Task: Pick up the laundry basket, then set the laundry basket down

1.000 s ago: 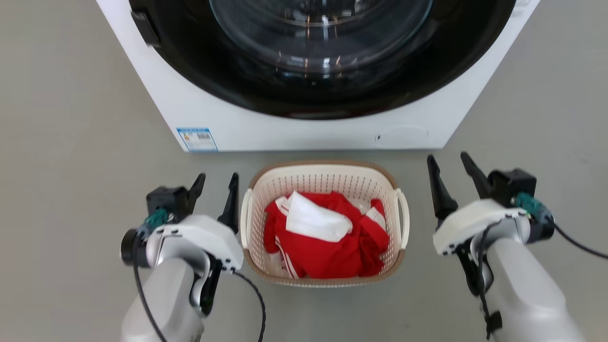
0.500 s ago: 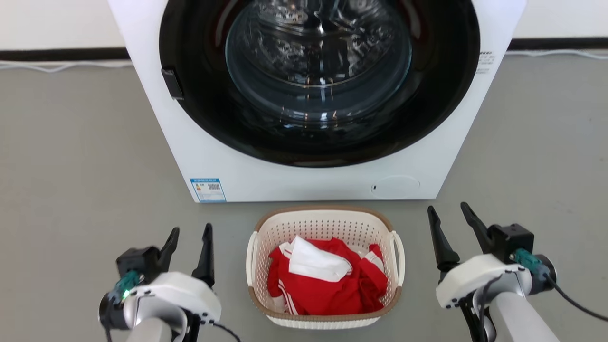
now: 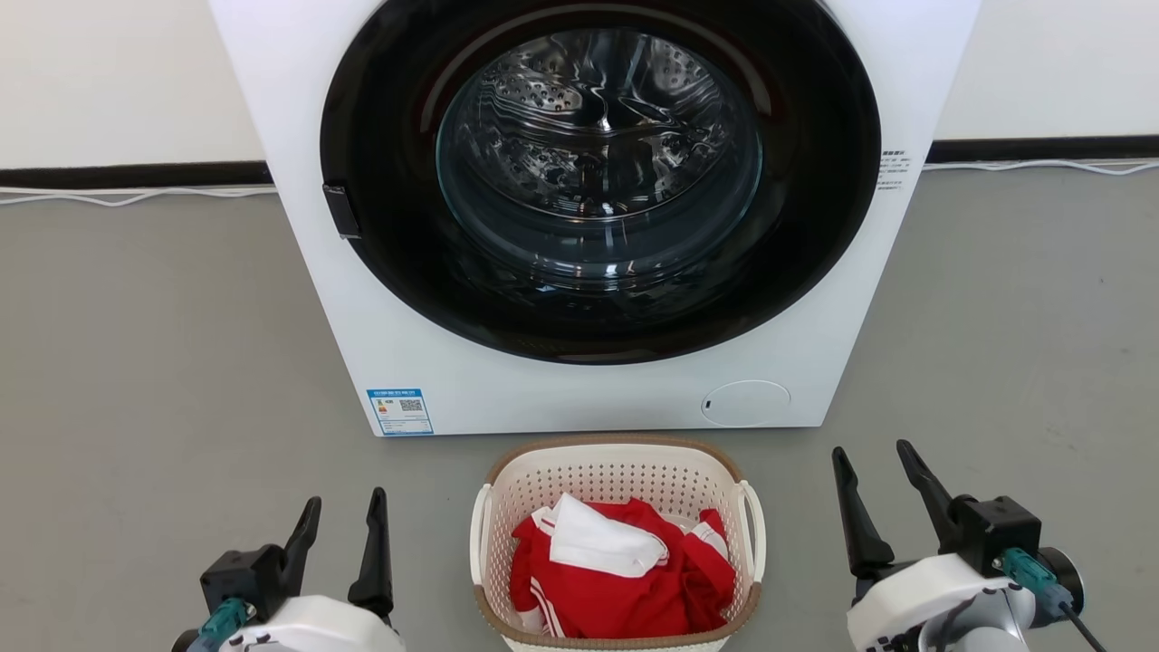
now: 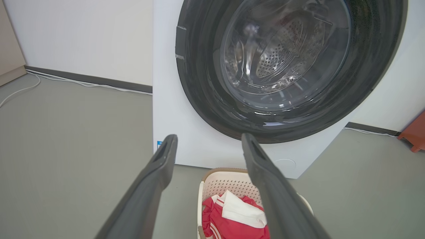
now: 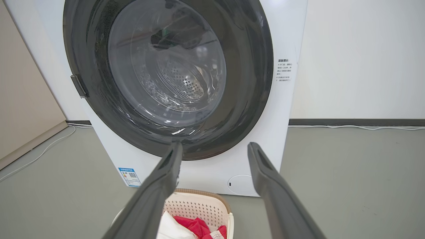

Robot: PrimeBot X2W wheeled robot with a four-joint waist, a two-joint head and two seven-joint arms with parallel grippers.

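The left gripper (image 3: 344,500) hangs at 7 o'clock in the head view, its two long dark fingers spread wide and holding nothing. At 6 o'clock, the small cream-white perforated plastic laundry basket (image 3: 625,475) with a brown woven-look rim sits on the grey floor (image 3: 136,362). It carries a crumpled red-and-white garment (image 3: 625,589). The right gripper (image 3: 872,453) hangs at 5 o'clock, also gaping and empty. Each gripper is well apart from the white loop handle on its side, the left handle (image 3: 474,543) and the right handle (image 3: 753,534). That flanking stance suits a two-handed hold, one handle per arm. Unheld as it is, the basket could be awaiting its lift or already set down. At 12 o'clock the white front-loading washing machine (image 3: 543,398), with its dark round glass door (image 3: 598,181), stands just behind the basket. It crowds the far rim, so any approach looks easier from the sides. A blue label (image 3: 399,411) marks the machine's lower left. A white cable (image 3: 136,195) trails along the wall at 10 o'clock.
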